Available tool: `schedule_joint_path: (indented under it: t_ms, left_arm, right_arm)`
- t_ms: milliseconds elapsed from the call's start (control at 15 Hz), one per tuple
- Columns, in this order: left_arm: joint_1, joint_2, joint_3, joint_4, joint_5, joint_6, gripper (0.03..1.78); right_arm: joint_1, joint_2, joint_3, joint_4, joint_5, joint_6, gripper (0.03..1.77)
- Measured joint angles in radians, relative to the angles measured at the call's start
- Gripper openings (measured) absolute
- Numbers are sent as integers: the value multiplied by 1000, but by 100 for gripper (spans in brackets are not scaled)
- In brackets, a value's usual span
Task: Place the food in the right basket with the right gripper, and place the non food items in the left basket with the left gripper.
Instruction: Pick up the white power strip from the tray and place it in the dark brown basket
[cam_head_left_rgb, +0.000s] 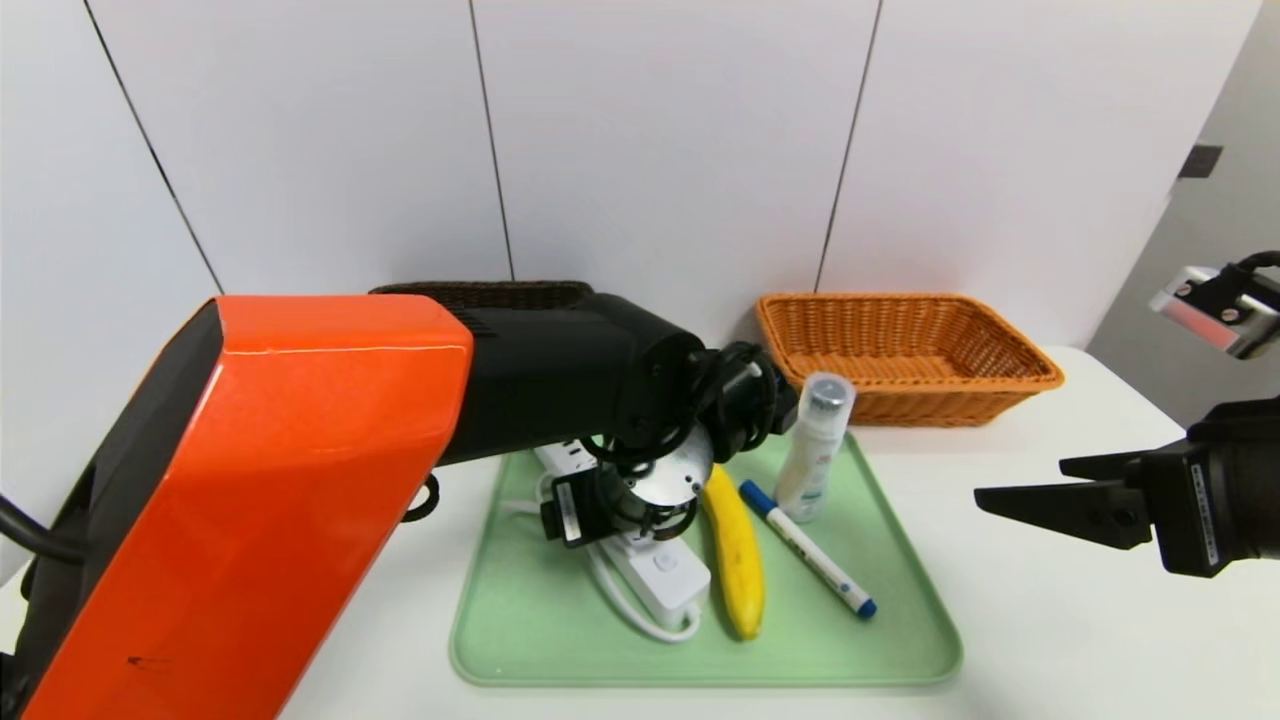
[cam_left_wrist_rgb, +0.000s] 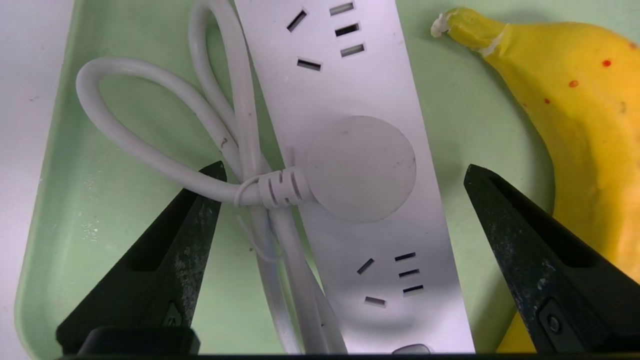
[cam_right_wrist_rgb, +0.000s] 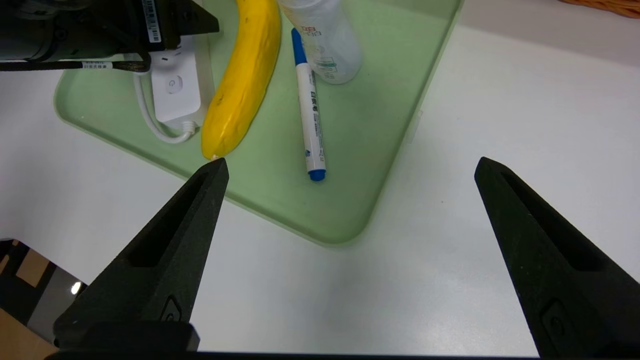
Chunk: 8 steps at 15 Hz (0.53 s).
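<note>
On a green tray (cam_head_left_rgb: 540, 620) lie a white power strip (cam_left_wrist_rgb: 350, 90) with its looped cord (cam_left_wrist_rgb: 150, 150), a yellow banana (cam_head_left_rgb: 738, 555) and a blue-capped white pen (cam_head_left_rgb: 810, 552). A small white bottle (cam_head_left_rgb: 815, 450) stands beside them. My left gripper (cam_left_wrist_rgb: 344, 167) hangs open just above the strip, one finger outside the cord and the other between strip and banana. My right gripper (cam_right_wrist_rgb: 351, 160) stands open over bare table right of the tray, holding nothing. The orange basket (cam_head_left_rgb: 905, 350) sits at the back right. The dark basket (cam_head_left_rgb: 480, 292) is mostly hidden behind my left arm.
My orange and black left arm (cam_head_left_rgb: 300, 480) covers the table's left side and part of the tray. The white table (cam_head_left_rgb: 1050, 620) has room to the right and in front of the tray. A white panelled wall stands close behind the baskets.
</note>
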Motion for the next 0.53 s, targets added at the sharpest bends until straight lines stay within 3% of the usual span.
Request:
schedule_joint_path:
  t_ms: [533]
  left_arm:
    - [0, 5, 0, -1, 66, -1, 169]
  right_arm:
    - [0, 3, 7, 0, 0, -1, 170]
